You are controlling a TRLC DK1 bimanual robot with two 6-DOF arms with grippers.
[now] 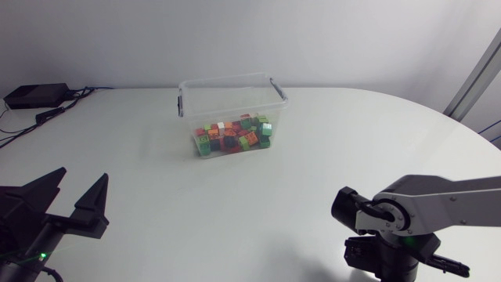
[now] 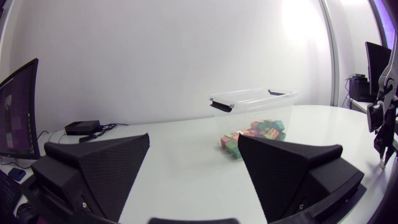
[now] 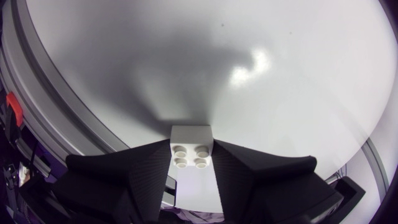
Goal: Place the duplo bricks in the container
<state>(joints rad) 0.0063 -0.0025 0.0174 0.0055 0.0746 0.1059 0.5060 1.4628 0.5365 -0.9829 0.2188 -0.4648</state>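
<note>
A white duplo brick [image 3: 191, 146], studs toward the camera, is pinched from both sides between the fingers of the right gripper [image 3: 191, 168], with the white table [image 3: 186, 62] beneath it. The left gripper [image 2: 194, 142] is held spread, nothing between its fingers. Well ahead of it stands a clear plastic container [image 2: 252, 102], in which red, green, orange and white duplo bricks [image 2: 256, 130] are heaped across the bottom.

A rounded white desk [image 1: 337, 164] stood before a plain white wall [image 1: 329, 35]. At the desk's far left corner sat a small black box [image 1: 35, 95], with dark cables [image 1: 19, 129] trailing across the desk's left side. Soft light left a pale glare [image 3: 249, 65] on the desk's surface.
</note>
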